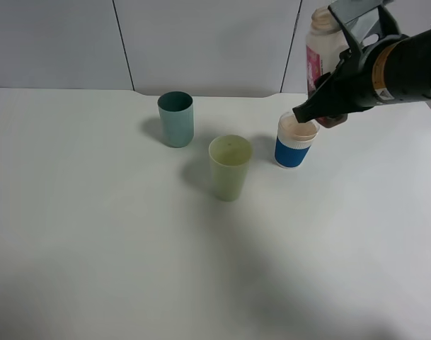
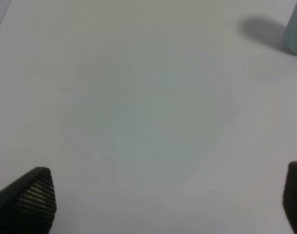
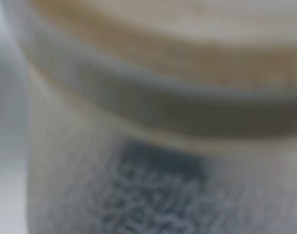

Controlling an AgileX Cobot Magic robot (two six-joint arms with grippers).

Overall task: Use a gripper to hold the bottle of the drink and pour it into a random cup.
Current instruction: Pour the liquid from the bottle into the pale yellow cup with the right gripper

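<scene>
Looking at the right gripper [image 1: 315,112], we are seeing its jaws reaching around the lower part of the bottle of the drink [image 1: 323,42], and they are gripping it. The bottle is showing upright in the air above the tabletop [image 1: 95,248], by a blue-and-white cup [image 1: 294,145]. The pale yellow-green cup [image 1: 230,166] is sitting near the middle, a teal tumbler [image 1: 176,119] beyond it. The left gripper [image 2: 167,200] is hanging over the tabletop, jaws wide apart.

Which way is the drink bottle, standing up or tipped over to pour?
Standing up. In the high view the bottle has its neck pointing up, and no drink is coming out of it.
</scene>
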